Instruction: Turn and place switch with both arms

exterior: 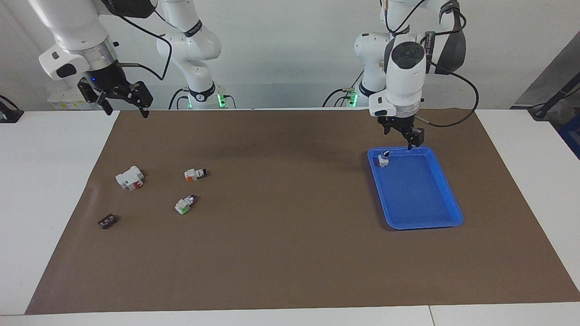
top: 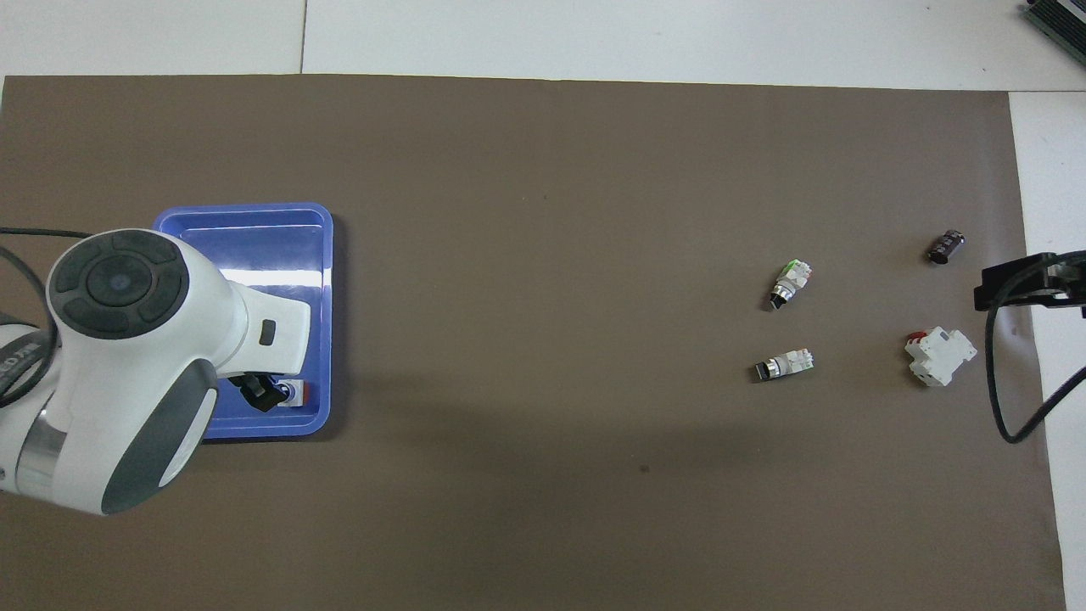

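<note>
A white switch (exterior: 384, 159) with a black knob end up and a reddish block stands in the blue tray (exterior: 448, 194), in the corner nearest the robots; it also shows in the overhead view (top: 294, 394). My left gripper (exterior: 400, 137) hangs open high above the tray, apart from the switch. A second white switch (exterior: 195, 173) with an orange block lies on the brown mat toward the right arm's end (top: 783, 365). My right gripper (exterior: 125, 111) waits open, raised over the mat's edge at that end.
A white switch with a green block (exterior: 183, 206) lies farther from the robots than the orange one. A larger white block with red marks (exterior: 130, 177) and a small dark part (exterior: 107, 221) lie nearer the mat's edge.
</note>
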`<state>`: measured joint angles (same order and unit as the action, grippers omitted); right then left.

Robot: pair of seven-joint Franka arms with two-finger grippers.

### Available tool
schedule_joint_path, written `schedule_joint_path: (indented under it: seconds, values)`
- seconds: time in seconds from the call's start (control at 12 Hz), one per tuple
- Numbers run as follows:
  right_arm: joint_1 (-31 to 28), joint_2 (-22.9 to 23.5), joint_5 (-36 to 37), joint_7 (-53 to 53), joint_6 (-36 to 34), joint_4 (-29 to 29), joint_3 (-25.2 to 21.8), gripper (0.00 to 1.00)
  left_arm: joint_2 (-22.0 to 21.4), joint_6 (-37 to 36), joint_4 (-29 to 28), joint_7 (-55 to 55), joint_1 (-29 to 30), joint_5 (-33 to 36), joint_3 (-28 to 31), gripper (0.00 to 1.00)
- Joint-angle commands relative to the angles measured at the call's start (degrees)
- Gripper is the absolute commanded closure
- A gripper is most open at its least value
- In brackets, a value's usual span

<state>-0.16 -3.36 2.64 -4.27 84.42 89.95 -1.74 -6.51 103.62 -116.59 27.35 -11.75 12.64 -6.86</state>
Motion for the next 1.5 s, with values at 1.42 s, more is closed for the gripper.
schedule_joint_path:
  seconds: [1.42]
  values:
    - [0.07,0.98,-1.15,-2.32,-1.81,-1.89,0.33,0.00,3.99,-28.29,34.61,-31.61,12.81,-11.32,0.89,0.00]
